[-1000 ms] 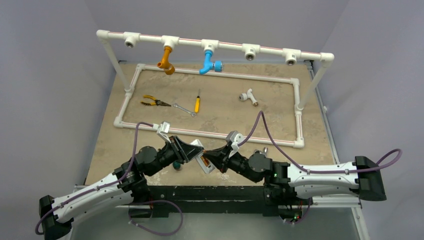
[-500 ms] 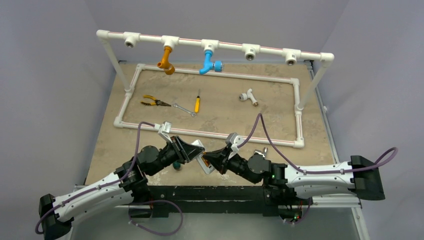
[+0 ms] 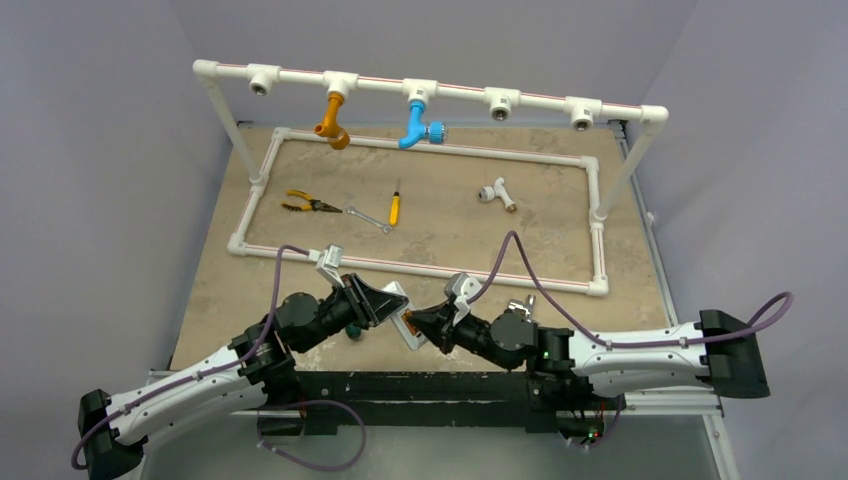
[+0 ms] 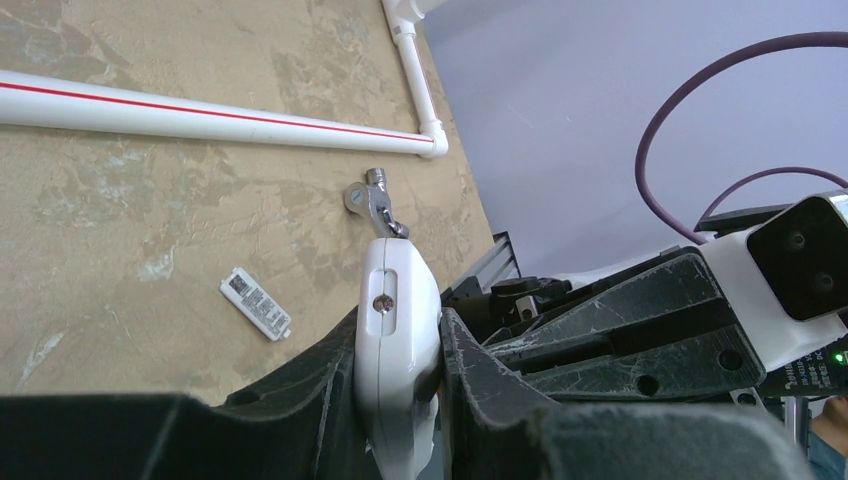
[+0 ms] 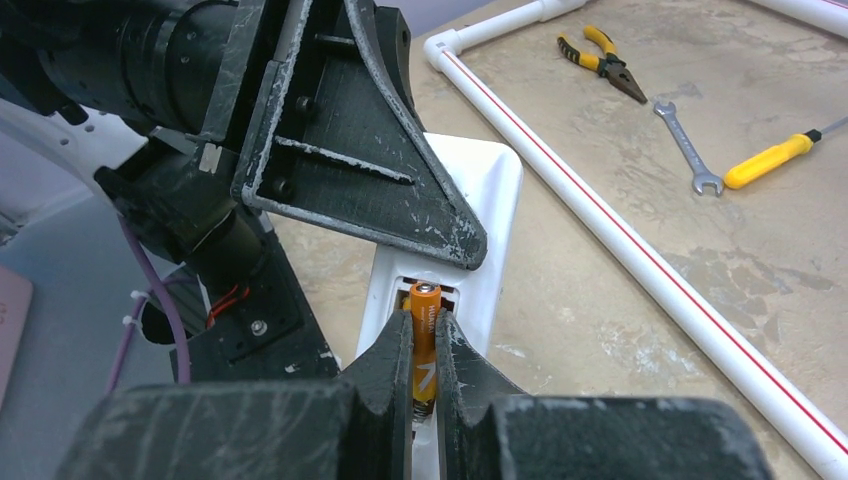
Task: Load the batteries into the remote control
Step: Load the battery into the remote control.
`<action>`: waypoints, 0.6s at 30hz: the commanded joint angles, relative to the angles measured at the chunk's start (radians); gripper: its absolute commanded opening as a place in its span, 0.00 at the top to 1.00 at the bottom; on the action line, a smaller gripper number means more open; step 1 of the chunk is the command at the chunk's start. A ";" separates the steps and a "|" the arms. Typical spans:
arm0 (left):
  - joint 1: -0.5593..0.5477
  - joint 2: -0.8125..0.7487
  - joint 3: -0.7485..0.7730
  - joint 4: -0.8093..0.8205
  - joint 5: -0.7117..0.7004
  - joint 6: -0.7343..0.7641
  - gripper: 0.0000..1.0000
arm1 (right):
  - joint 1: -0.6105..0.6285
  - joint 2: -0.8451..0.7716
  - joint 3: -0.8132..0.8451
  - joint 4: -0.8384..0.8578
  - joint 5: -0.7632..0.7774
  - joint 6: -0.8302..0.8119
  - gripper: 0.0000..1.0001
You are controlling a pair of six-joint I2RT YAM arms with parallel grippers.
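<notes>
TWO ARMS, ONE BATTERY: About midway along the near edge of the table (image 3: 220,290), the arms meet over the job. The right gripper (image 5: 424,350), fingers clamped on one orange battery (image 5: 424,303), presents the cell lengthwise at the open battery bay (image 5: 452,292) in the back of the remote control (image 5: 487,190). The battery's tip lies over the recess, but it does not look fully seated. The left gripper (image 4: 400,335) has its fingers closed across the white handset, holding it clear of the table top with the bay turned toward the right arm. Both forearms reach inward from their bases, wrists bent toward each other.

The task looks about midway at best. One battery is going in, the other shows in no view, and whether a cell already sits in the bay cannot be told. Just beyond, a small white labelled plate (image 4: 255,303), possibly the bay cover, lies on the table. Farther back, inside the white pipe frame (image 3: 420,268), pliers (image 3: 308,204), a spanner (image 3: 368,218) and a yellow-handled screwdriver (image 3: 395,208) lie toward the far left corner.
</notes>
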State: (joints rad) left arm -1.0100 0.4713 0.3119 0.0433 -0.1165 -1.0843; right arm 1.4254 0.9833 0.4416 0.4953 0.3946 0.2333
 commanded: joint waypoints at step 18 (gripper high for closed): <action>-0.001 -0.004 0.000 0.159 0.056 -0.065 1.00 | 0.032 0.054 -0.040 0.097 0.111 -0.090 1.00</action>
State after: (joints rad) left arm -1.0080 0.4927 0.2962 0.0559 -0.1112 -1.1011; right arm 1.4544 1.0256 0.4183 0.5587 0.4370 0.1730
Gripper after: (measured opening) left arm 0.256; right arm 0.035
